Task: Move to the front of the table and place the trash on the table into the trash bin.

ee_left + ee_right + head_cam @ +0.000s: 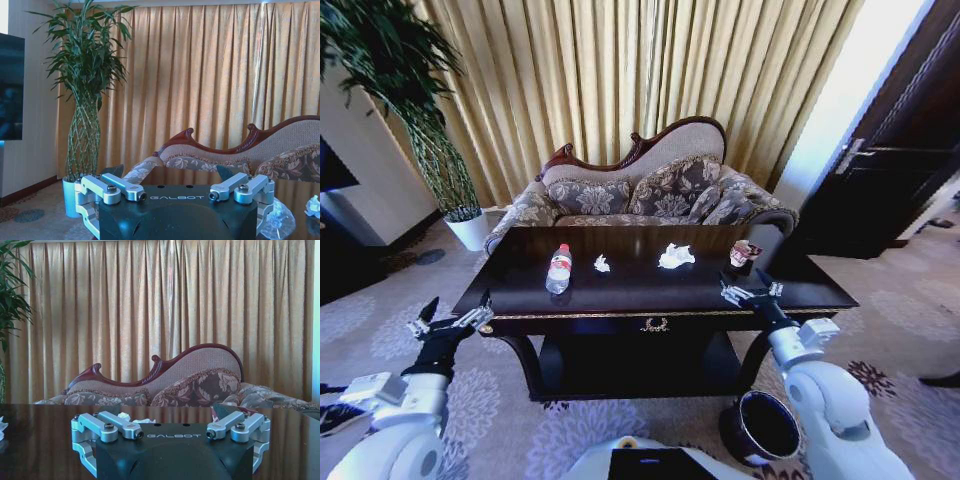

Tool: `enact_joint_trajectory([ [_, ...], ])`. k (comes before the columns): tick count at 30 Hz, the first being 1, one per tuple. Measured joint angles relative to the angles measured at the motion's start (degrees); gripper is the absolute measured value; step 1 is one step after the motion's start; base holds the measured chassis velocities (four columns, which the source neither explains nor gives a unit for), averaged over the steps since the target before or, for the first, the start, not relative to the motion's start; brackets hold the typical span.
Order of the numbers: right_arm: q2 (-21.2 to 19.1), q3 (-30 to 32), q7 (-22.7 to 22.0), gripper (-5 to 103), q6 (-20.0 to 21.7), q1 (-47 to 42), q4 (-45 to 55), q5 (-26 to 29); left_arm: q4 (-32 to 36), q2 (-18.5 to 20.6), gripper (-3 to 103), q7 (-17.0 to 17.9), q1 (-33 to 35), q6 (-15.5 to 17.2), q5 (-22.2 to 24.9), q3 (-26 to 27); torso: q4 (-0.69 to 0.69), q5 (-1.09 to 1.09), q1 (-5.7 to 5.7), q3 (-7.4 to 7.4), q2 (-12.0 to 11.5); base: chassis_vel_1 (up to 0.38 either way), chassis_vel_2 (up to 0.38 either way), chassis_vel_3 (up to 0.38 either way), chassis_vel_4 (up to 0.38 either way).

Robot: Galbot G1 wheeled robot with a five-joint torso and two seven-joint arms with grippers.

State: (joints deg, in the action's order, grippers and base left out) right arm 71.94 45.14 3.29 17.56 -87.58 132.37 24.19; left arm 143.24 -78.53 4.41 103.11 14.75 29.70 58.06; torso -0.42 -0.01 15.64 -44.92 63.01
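We see left tool (452,318) spread wide, empty, off the bench's (620,300) left front corner | right tool (752,292) wide, empty, over its right front edge | bottle (558,269), paper scraps (675,257) mid-bench | trash bin (761,428) on carpet below right corner.

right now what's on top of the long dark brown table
On the glossy dark-brown wooden table: a clear plastic bottle with red cap, two crumpled white paper scraps, and a small reddish cup-like item. The lower shelf lies in shadow.
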Motion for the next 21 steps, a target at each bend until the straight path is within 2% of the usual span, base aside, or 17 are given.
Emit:
enact_joint_trajectory([
  [6,-0.06,0.32,-0.01,100,1.40,-0.22,0.70,-0.01,0.00,-0.15,100,0.00,0.08,-0.02,0.01,0.02,0.00,0.00,0.07,-0.04,-0.03,0.007,-0.004,-0.005,0.010],
  [21,0.01,0.51,0.04,100,1.70,-0.55,1.30,-0.03,0.00,-0.22,100,-0.12,0.30,-0.78,0.02,0.19,0.00,0.00,0.06,-0.03,-0.03,-0.012,-0.010,0.009,0.014],
])
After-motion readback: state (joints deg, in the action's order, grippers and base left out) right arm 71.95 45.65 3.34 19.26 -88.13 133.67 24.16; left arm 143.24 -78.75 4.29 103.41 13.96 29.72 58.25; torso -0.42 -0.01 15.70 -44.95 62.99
